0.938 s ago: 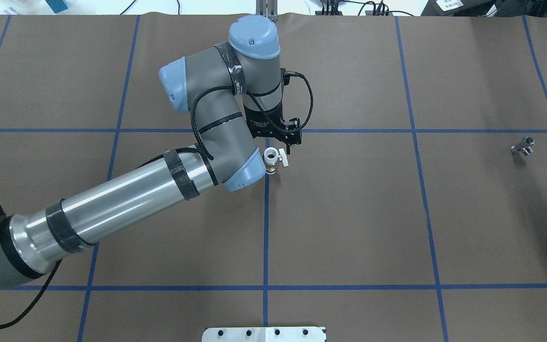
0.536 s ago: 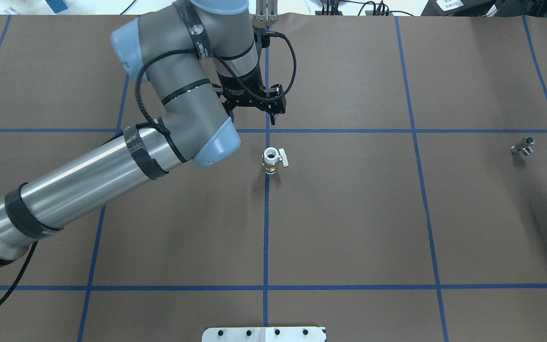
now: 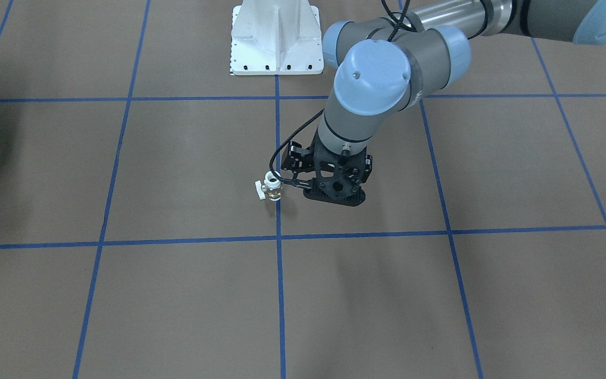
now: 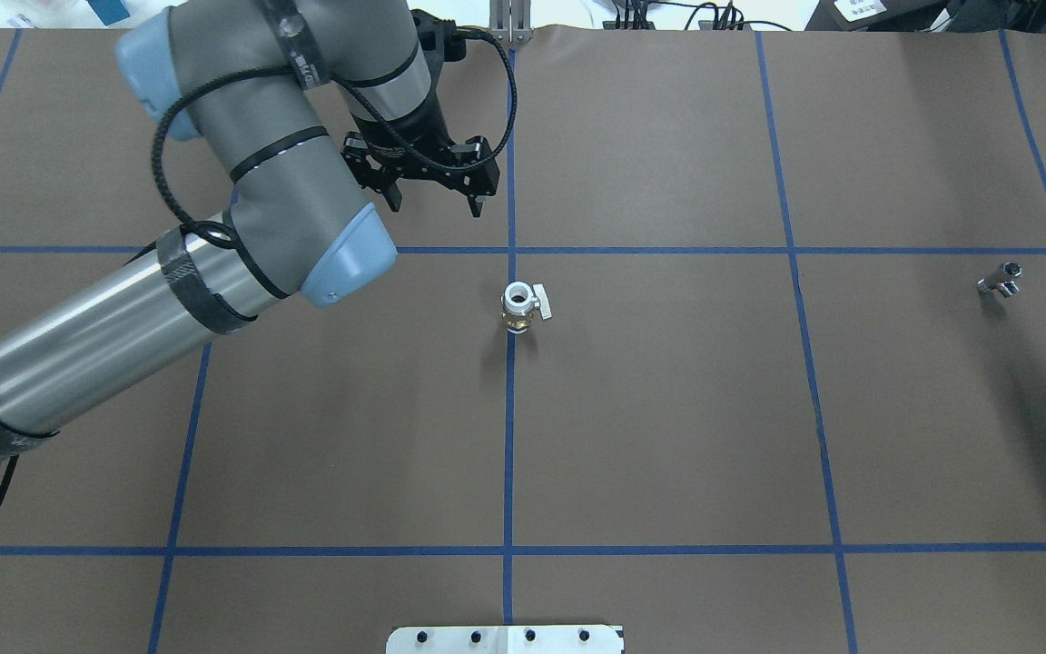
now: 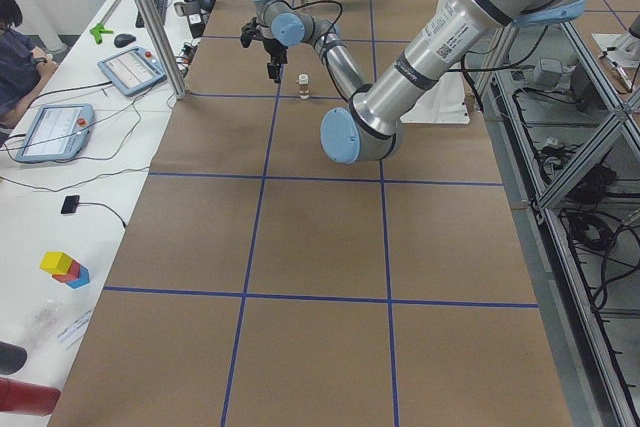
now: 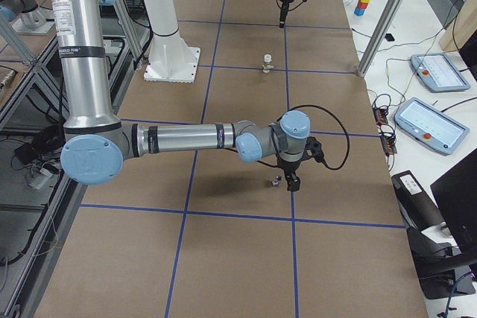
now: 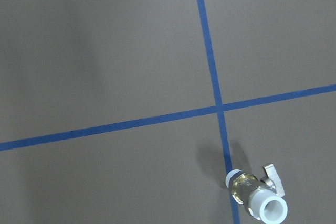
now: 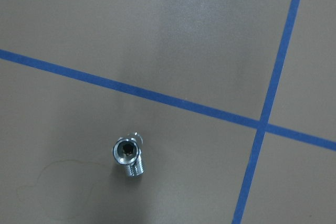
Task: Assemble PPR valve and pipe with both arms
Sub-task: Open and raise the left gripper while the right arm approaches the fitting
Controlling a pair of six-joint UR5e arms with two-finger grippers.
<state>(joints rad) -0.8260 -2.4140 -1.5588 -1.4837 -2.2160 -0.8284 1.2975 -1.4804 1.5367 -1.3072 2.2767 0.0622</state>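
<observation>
Left gripper (image 4: 434,200) — wide, empty, beyond the valve (image 4: 519,307) — is best centred squarely over it; right gripper (image 6: 291,182) is wide open.

PPR valve (image 4: 520,307): upright on the table (image 4: 668,436), mid-table, on a tape line. Pipe (image 4: 1000,278): far toward the robot's right, well apart. Left gripper (image 4: 435,205): above the table, beyond the valve and leftward, not touching. Pedestal (image 4: 505,639): robot-side edge.

R gripper (image 6: 291,184) just beside pipe (image 6: 276,181); valve (image 6: 267,62) well apart.
</observation>
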